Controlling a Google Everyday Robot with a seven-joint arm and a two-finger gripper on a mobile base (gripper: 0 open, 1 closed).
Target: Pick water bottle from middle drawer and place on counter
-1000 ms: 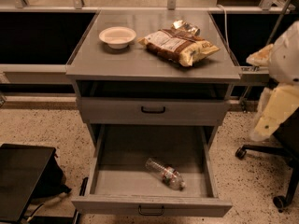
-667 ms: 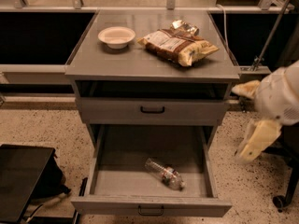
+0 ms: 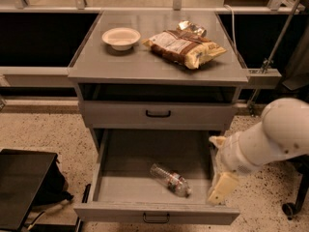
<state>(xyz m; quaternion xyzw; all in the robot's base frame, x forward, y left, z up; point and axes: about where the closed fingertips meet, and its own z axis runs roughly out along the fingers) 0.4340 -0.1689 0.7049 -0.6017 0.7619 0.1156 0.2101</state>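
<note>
Lighting: overhead, diffuse, warm-tinted; moderate overall.
- Counter (image 3: 145, 69): evenly lit, faint sheen, no hard glare.
- White bowl (image 3: 121, 36): small soft shadow at its base.
- Chip bag (image 3: 183, 47): glints on the foil end, shadow along its near edge.
- Recess under the counter: deep shade.
- Middle drawer (image 3: 120, 187): dimmer than the counter, darkest along the back wall.
- Water bottle (image 3: 170, 180): small pale highlights on clear plastic.
- Gripper (image 3: 218, 167): at the drawer's right front corner, fingers spread, cream surfaces well lit; white arm (image 3: 275, 134) behind it is the brightest area.
- Side bays: near black, little detail.
</note>
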